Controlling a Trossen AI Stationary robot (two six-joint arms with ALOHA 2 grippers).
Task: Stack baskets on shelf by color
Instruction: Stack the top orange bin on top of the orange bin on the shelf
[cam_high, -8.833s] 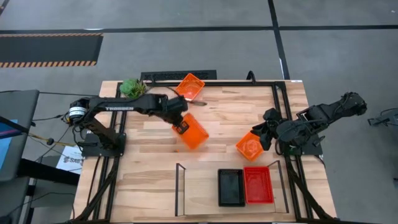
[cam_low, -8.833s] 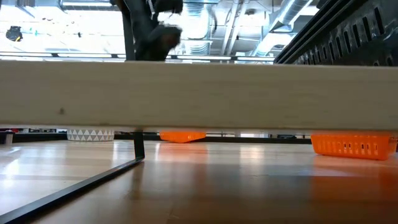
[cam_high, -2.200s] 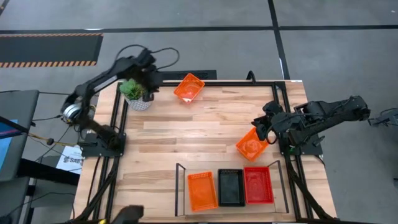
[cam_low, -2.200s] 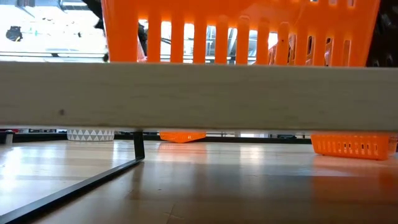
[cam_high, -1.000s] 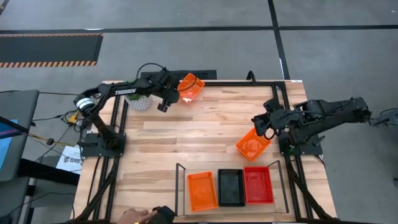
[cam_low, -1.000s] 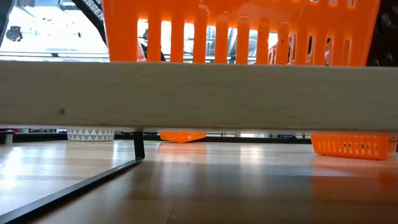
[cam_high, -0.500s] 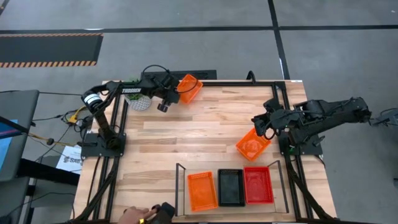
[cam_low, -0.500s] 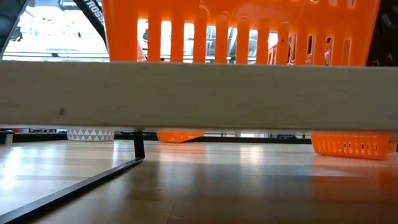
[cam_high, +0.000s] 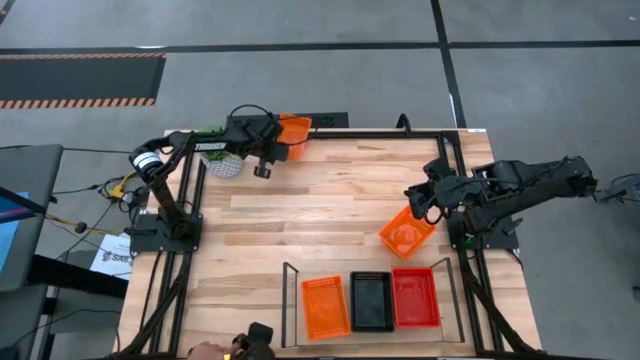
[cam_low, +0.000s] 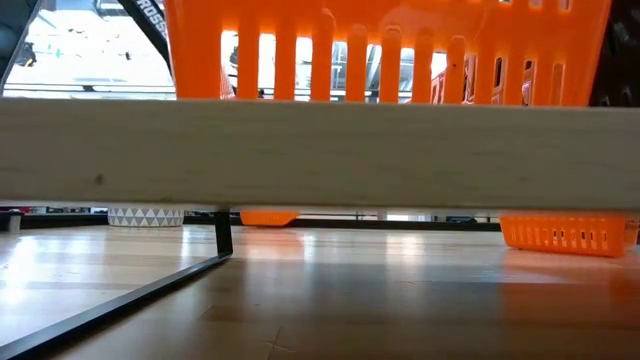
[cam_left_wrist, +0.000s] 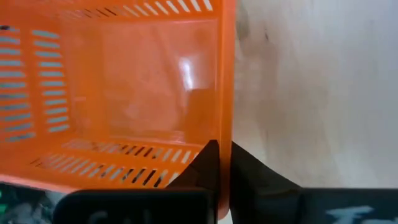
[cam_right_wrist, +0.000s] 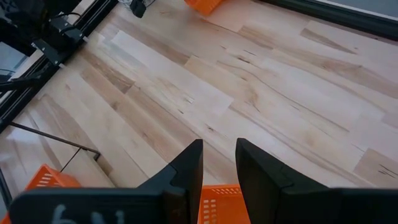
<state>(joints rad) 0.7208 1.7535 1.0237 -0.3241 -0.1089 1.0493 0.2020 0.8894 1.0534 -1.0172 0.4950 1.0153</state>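
My left gripper (cam_high: 283, 138) is at the table's far left, shut on an orange basket (cam_high: 294, 130), which fills the left wrist view (cam_left_wrist: 118, 93). My right gripper (cam_high: 420, 203) hovers at the right side, open by a narrow gap (cam_right_wrist: 219, 163), over the far-right end of a second orange basket (cam_high: 405, 233) that rests on the table. The shelf (cam_high: 290, 300) stands at the near edge and holds one orange (cam_high: 325, 307), one black (cam_high: 371, 301) and one red basket (cam_high: 415, 297). The low view shows the shelf board (cam_low: 320, 150) with the orange basket (cam_low: 380, 50) on it. My left gripper pinches the orange basket's side wall near a corner (cam_left_wrist: 225, 134), one finger (cam_left_wrist: 205, 165) inside and the other (cam_left_wrist: 249, 168) outside. The fingers reach steeply down from the table's left. Whether the basket is lifted clear, I cannot tell.
A potted plant (cam_high: 222, 160) stands just left of my left gripper. A person's hand (cam_high: 215, 351) with a dark object (cam_high: 260, 336) shows at the near edge, left of the shelf. Bare wood (cam_high: 330, 205) lies between the arms.
My left gripper, shut on the far orange basket, has drawn it a short way toward the table's far-left corner. The person's hand at the near edge has shifted.
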